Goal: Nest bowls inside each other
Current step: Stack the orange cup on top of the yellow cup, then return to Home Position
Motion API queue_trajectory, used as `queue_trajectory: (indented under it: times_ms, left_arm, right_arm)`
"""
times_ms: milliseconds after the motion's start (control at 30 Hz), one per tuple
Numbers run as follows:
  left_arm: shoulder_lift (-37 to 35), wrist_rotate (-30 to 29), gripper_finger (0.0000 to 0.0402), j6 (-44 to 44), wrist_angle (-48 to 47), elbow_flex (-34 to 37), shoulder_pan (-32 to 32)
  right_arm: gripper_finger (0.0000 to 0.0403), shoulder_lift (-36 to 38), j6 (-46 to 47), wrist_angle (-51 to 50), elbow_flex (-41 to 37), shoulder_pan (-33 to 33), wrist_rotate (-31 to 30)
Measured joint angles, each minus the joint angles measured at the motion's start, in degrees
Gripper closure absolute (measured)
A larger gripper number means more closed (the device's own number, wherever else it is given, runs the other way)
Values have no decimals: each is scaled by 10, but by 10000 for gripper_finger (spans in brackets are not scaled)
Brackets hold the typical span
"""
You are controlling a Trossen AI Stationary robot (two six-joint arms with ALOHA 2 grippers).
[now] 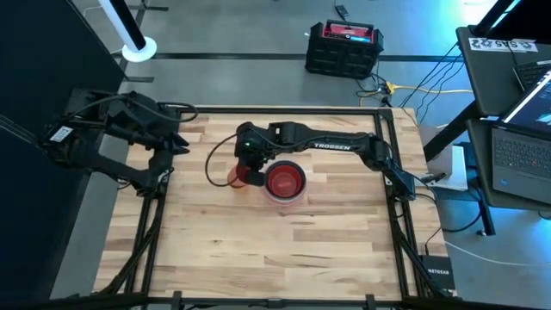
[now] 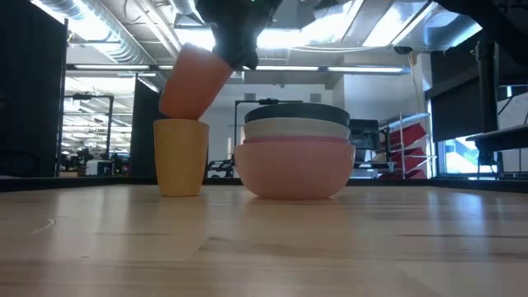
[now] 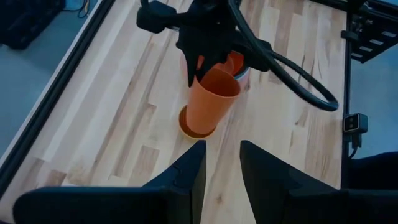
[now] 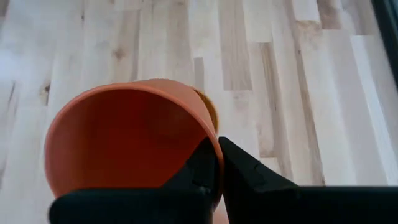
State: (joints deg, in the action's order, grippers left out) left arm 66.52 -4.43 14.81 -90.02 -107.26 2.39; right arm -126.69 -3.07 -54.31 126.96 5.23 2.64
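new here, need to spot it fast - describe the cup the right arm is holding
Look at the middle of the wooden table, just left of the stack of nested bowls. The right gripper pinches the rim of a narrow red cup, tilted above the upright yellow cup.

right gripper (image 4: 217, 163) pinched shut mid-table, left gripper (image 3: 222, 163) parted

Overhead, table-level and wrist views
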Motion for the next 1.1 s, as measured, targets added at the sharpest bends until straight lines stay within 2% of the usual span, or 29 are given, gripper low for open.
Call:
queue_trajectory:
  times_ms: [667,900,1100]
  left_arm:
    - [0,0,320,-8,0,0,0]
    - [0,0,320,-9,0,0,0]
    - [-1,0,321,-5,0,0,0]
  right_arm:
    - [371,0,-3,8,-28,1,12]
    - [341,0,-3,39,-29,0,25]
    - [327,9,-4,27,-21,-7,46]
